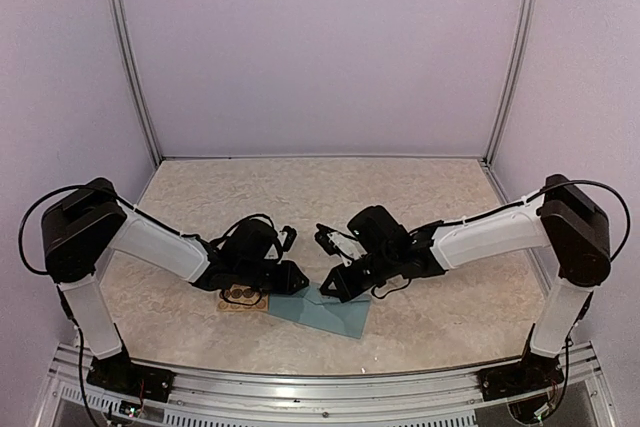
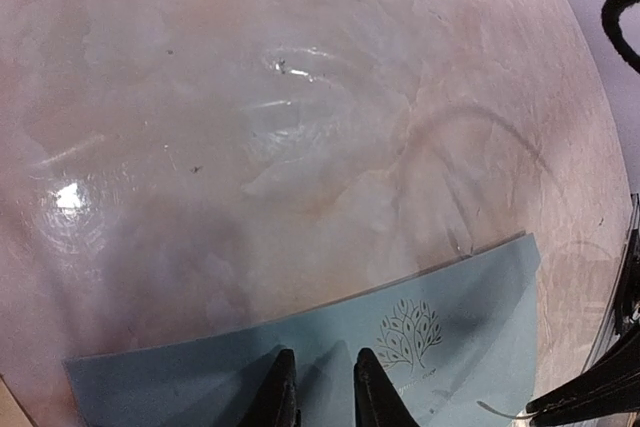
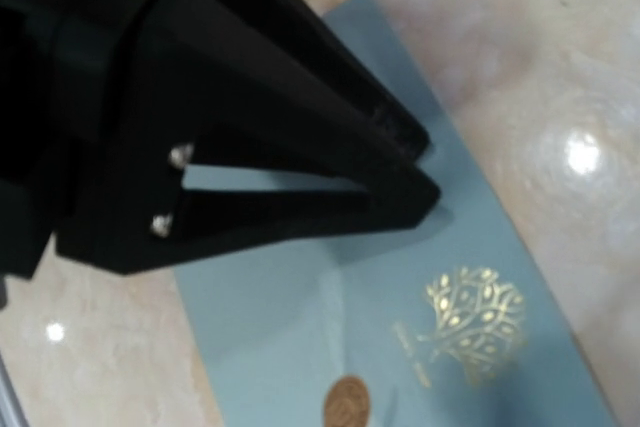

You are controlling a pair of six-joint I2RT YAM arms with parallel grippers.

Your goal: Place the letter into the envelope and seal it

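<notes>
Left jaws are hovering narrowly apart over the envelope's (image 1: 325,313) left end, gripping nothing; my right jaws are sitting shut above its middle. It is lying by the worktop's (image 1: 420,197) near edge, long axis running left-right, both arms equally near.

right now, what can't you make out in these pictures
- Letter: in no view; whether it sits inside the teal-blue paper envelope cannot be told.
- Tan sticker sheet: top view, partly hidden under the left gripper; stickers too small to count.
- Round brown sticker on the envelope: right wrist view, blurred at the bottom edge, design unreadable.
- Small print under the gold tree emblem: right wrist view, too blurred to read.
</notes>
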